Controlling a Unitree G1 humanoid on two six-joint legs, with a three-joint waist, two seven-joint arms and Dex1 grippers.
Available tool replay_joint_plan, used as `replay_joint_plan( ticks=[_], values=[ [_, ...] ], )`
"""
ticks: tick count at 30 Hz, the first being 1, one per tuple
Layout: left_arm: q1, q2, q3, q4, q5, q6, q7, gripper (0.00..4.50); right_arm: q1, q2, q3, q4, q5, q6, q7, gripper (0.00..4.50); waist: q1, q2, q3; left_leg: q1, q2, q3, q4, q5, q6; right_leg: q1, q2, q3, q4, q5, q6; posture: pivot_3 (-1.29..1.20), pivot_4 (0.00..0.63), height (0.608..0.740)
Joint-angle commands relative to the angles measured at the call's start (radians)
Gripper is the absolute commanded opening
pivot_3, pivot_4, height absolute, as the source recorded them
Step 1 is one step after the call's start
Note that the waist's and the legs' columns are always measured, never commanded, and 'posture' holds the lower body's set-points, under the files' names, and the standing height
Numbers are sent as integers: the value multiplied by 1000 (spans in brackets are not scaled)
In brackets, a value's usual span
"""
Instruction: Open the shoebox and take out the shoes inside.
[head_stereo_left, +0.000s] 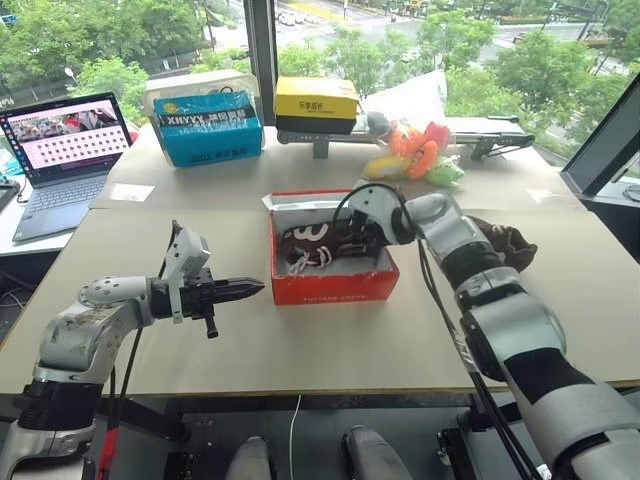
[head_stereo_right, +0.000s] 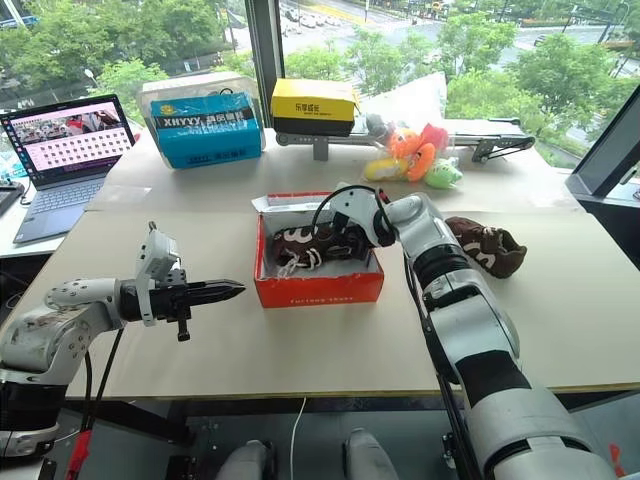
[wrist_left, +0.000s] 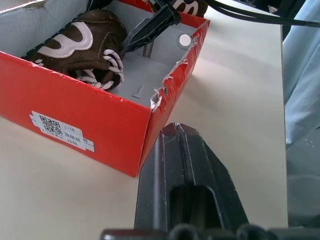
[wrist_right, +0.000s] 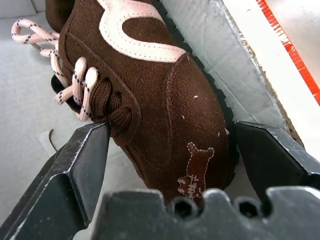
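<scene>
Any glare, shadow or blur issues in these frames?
Head views: even daylight from the windows, soft shadows, no glare on the open red cardboard shoebox. Right wrist view: dark brown suede shoe sharp, open right claw near the lens slightly soft. Left wrist view: shut left claw soft.

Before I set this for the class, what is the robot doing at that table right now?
It is emptying a red shoebox, which sits open on the table. One brown shoe already lies outside, right of the box. The right tool is down inside, fingers open either side of the second shoe, not yet gripping. The left tool hangs shut, left of the box, holding nothing.
</scene>
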Motion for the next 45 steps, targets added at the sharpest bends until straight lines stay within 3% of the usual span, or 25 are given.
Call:
replay_joint_plan(
  ticks=[1, 3, 6, 13, 17, 21, 31, 45],
  values=[
    [-14, 16, 19, -37, -15, 2, 6, 0, 73, 38, 56, 54, -35, 20, 46, 4491, 0, 0, 0, 0, 0, 0, 0, 0, 0, 0, 0, 0, 0, 0, 0, 0, 150, 716],
    [-14, 16, 19, -39, -17, 4, 7, 0, 72, 41, 58, 59, -46, 17, 36, 4491, 0, -1, 0, 0, 0, 0, 0, 0, 0, 0, 0, 0, 0, 0, 0, 0, 150, 716],
    [-14, 18, 20, -41, -19, 6, 8, 0, 70, 44, 61, 66, -58, 13, 16, 3827, 1, -1, -1, 1, 0, 0, 0, 0, 0, 0, 0, 0, 0, 0, 0, 0, 150, 716],
    [-15, 23, 21, -44, -24, 11, 11, 0, 74, 47, 55, 66, -63, 18, 9, 1464, 1, -4, -3, 1, 0, 0, 0, 0, 0, 1, 0, 0, 0, 0, 0, 0, 150, 716],
    [-19, 24, 15, -43, -27, 13, 15, 0, 69, 47, 50, 60, -60, 23, 4, 768, 1, -4, -3, 1, 0, -1, 0, 0, 0, 1, 0, 0, 0, 0, 0, 0, 150, 716],
    [-24, 24, 10, -42, -28, 14, 14, 0, 45, 30, 50, 6, -53, 25, 41, 768, 1, -4, -3, 1, 0, -1, 0, 0, 0, 1, 0, 0, 0, 0, 0, 0, 150, 716],
    [-28, 21, 8, -41, -30, 20, 15, 0, 59, -57, 8, -357, 34, 183, 216, 768, 2, -1, 1, -3, 0, -1, -4, 0, 0, -4, 0, 0, 0, -2, -2, 0, 150, 716],
    [-43, 13, -5, -27, -25, 15, 12, 0, 40, -64, -120, -488, 177, 383, 105, 768, 3, 0, 4, -5, -1, -1, -4, 0, 0, -6, 0, 0, 0, -2, -2, 0, 150, 716]
  ],
)
